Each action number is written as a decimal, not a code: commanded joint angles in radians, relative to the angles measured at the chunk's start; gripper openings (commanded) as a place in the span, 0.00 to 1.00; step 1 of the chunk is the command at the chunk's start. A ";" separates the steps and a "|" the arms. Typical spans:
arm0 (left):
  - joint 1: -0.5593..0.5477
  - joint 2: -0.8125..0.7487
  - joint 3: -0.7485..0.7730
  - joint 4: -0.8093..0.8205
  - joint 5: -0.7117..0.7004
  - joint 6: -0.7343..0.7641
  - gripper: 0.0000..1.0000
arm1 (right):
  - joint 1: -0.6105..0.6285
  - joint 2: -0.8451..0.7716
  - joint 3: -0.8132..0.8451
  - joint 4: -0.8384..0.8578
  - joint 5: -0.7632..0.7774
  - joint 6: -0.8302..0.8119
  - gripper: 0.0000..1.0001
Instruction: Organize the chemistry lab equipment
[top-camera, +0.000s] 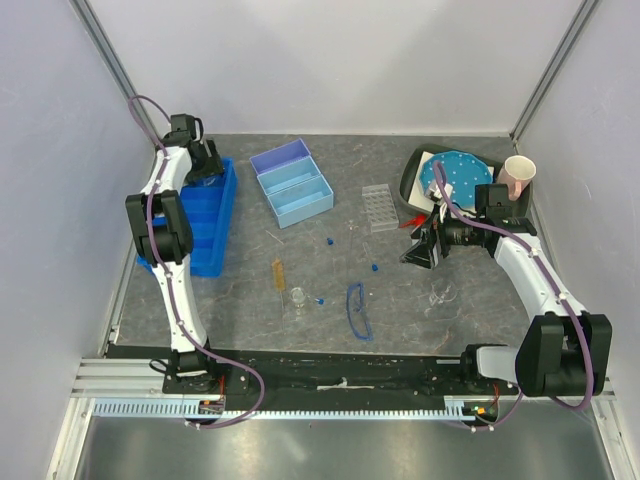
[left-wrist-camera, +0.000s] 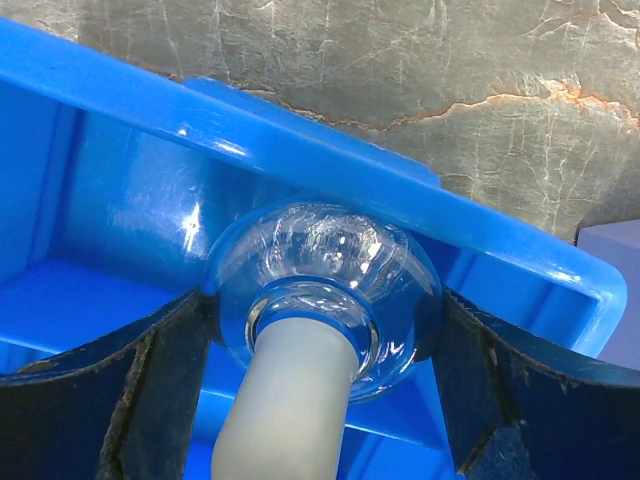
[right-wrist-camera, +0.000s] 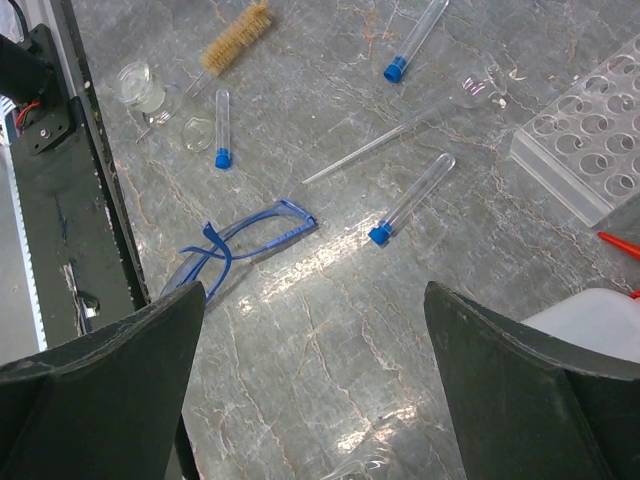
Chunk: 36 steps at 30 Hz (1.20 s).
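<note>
Grey marbled table (top-camera: 400, 300) carries the scattered lab things. At the left, the left end effector (left-wrist-camera: 322, 310) pinches a glass flask (left-wrist-camera: 320, 250) by its bulb, low inside the blue bin (left-wrist-camera: 330, 150). The step seems to be setting it down; next the end effector should spread and lift. The right end effector (right-wrist-camera: 312, 290) hangs spread over the table near the tube rack and holds nothing.

Flask (left-wrist-camera: 325, 262) neck blurred, runs off bottom edge. White squeeze bottle (right-wrist-camera: 602, 322) and tube rack (right-wrist-camera: 590, 145) cut by right edge. Clear glassware (top-camera: 440, 296), near right, too faint to name.
</note>
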 joint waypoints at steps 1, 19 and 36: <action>0.000 -0.008 0.041 -0.031 0.037 0.041 0.86 | -0.003 0.002 -0.011 0.017 -0.013 -0.034 0.98; 0.001 -0.354 -0.069 -0.023 0.082 0.023 1.00 | -0.003 -0.044 -0.013 0.003 0.006 -0.079 0.98; 0.006 -1.222 -0.939 0.276 0.558 -0.152 1.00 | -0.003 -0.099 0.006 -0.079 -0.068 -0.189 0.98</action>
